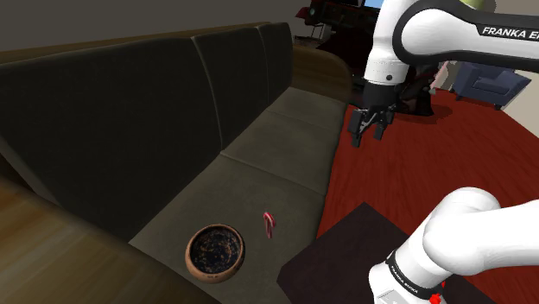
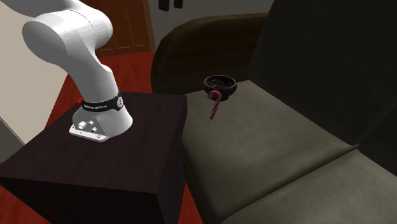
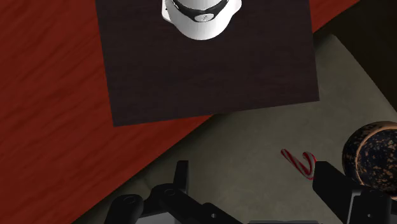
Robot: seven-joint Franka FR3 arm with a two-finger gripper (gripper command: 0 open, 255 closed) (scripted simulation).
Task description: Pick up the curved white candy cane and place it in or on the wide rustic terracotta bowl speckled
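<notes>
Sofa seat (image 1: 259,164) bore the cane (image 1: 270,224), a thin hooked stick striped red and white, lying flat just beside the dark-speckled brown bowl (image 1: 193,252). I saw the gripper (image 1: 368,136) well above, fingers spread, empty.

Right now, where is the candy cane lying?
In the shoulder view the red-and-white candy cane lies on the sofa seat, just to the right of the brown speckled bowl and apart from it.
</notes>
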